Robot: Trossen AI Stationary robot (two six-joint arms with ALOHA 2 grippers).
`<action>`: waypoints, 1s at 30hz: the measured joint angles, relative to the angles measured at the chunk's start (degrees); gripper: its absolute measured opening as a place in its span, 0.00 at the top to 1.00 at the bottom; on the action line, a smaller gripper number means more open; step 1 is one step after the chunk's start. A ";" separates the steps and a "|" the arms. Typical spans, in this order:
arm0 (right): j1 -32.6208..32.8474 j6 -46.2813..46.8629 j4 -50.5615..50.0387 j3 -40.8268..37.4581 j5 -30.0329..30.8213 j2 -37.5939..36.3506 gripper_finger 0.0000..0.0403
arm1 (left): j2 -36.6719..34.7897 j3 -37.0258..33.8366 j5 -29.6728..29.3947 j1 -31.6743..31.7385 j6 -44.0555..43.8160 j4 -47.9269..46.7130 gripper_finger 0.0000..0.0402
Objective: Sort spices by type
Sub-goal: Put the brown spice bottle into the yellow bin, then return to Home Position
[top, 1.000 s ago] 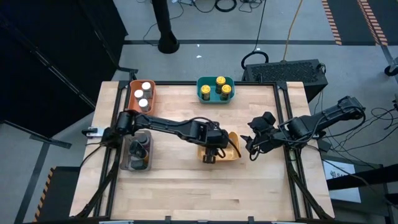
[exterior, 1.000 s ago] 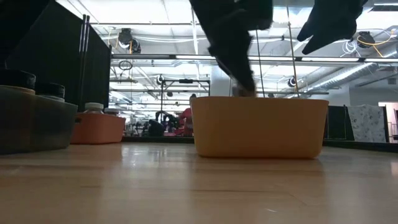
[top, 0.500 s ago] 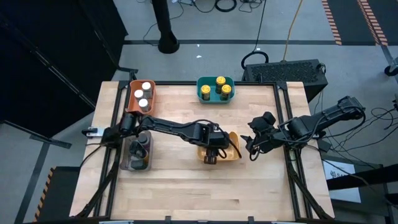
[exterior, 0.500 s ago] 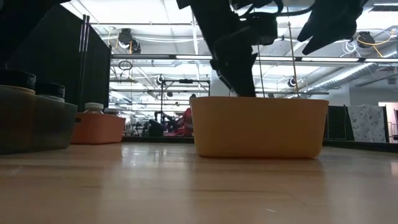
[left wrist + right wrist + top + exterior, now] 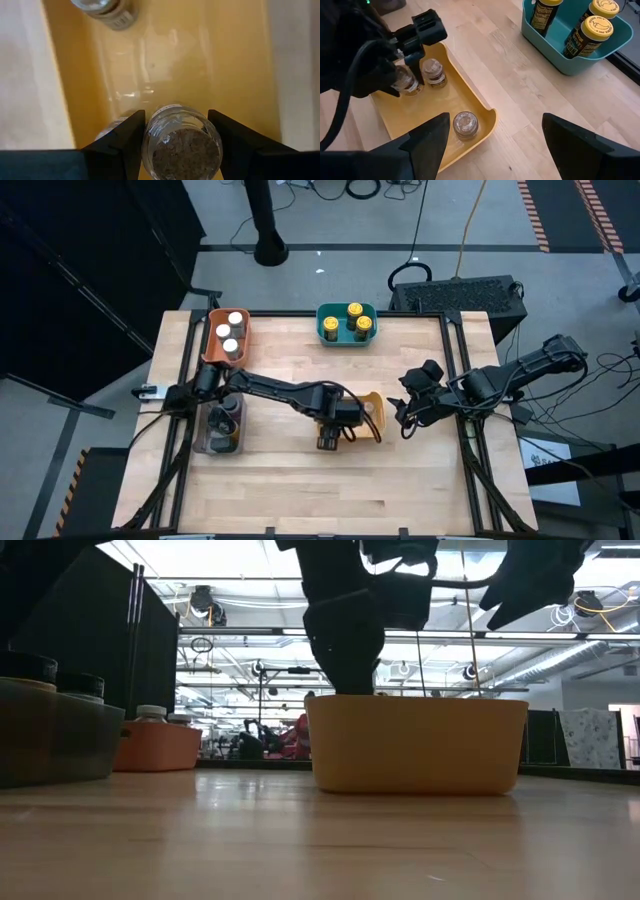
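My left gripper (image 5: 176,122) reaches down into the yellow bin (image 5: 375,418) and is shut on a small clear spice jar (image 5: 182,150) of dark ground spice. The right wrist view shows this jar (image 5: 407,82) near the bin's wall. A second jar (image 5: 434,72) stands just beside it on the bin's floor, and a third (image 5: 465,124) stands apart. In the low view the left gripper (image 5: 345,650) dips behind the bin's rim, which hides the jars. My right gripper (image 5: 502,150) hangs open to the right of the bin, above the table, touching nothing. My left gripper pinches the jar's round side wall (image 5: 150,145) between its two fingers, one on each side. The fingers come from above, pointing steeply down. The jar stands about upright inside the yellow bin. I cannot tell whether its base rests on the bin's floor.
An orange bin (image 5: 213,340) with white-lidded jars stands at the far left. A teal bin (image 5: 330,330) with yellow-lidded jars stands at the far middle. A grey bin (image 5: 207,435) with dark-lidded jars sits at the left. Bare wood lies along the near edge.
My left gripper has sunk lower into the yellow bin with the jar still between its fingers. It has shifted a little toward the table's near edge and tipped to point more steeply down.
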 joint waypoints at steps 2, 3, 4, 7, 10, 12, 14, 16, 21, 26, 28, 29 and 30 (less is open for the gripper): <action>0.00 0.00 0.02 -0.01 0.01 0.00 0.26 | 0.00 0.00 1.65 0.06 0.00 -0.02 0.51; 0.00 0.00 0.02 -0.02 0.00 0.00 0.26 | 0.00 0.00 2.40 0.11 0.00 0.20 0.51; 0.00 0.00 0.02 -0.02 0.01 0.00 0.26 | 0.00 -0.01 2.81 0.14 0.00 0.44 0.51; 0.00 0.00 0.02 -0.02 0.01 0.00 0.26 | 0.00 -0.01 2.84 0.16 -0.06 1.14 0.51; 0.00 0.00 0.04 -0.02 0.01 0.00 0.26 | 0.00 -0.02 2.88 0.10 -0.04 1.10 0.48; 0.00 0.00 0.04 -0.02 0.01 0.00 0.26 | 0.02 -0.02 2.92 0.08 -0.02 1.33 0.42; 0.00 0.04 0.05 -0.04 0.01 0.00 0.26 | 0.35 -0.02 2.91 0.10 -0.02 2.17 0.38; 0.00 0.04 0.06 -0.04 0.01 0.00 0.26 | 0.46 -0.02 3.10 0.10 0.00 2.45 0.36; 0.00 0.04 0.06 -0.04 0.01 0.00 0.26 | 0.44 -0.02 2.64 0.13 0.15 2.90 0.35; -0.01 -0.20 0.08 -0.04 0.20 0.00 0.26 | -1.33 -0.02 2.43 0.11 0.51 1.27 0.35; -0.02 -0.39 0.08 -0.04 0.21 0.02 0.26 | -2.61 -0.02 2.30 0.13 0.64 0.64 0.35; -0.01 -0.38 0.11 -0.04 0.23 0.00 0.26 | -3.31 -0.02 2.06 0.11 1.18 0.63 0.34; -0.02 -0.39 0.15 -0.04 0.22 0.00 0.26 | -4.07 -0.02 1.63 0.10 1.72 0.36 0.34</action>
